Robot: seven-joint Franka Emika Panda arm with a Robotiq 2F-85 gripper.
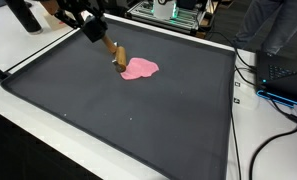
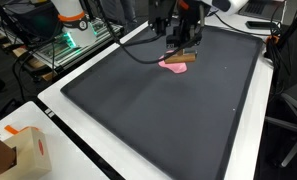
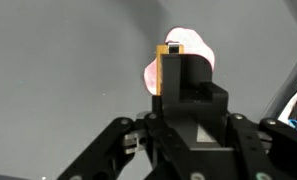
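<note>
In both exterior views a flat pink blob lies on the far part of a large black mat. My gripper hangs just above the blob's edge, shut on a brown wooden roller that points down at it. I cannot tell whether the roller touches the blob. In the wrist view the roller stands up between the jaws of my gripper and covers the middle of the pink blob.
The mat has a raised rim on a white table. A cardboard box sits at one table corner. Cables and a laptop lie beside the mat, and a rack with green lights stands behind it.
</note>
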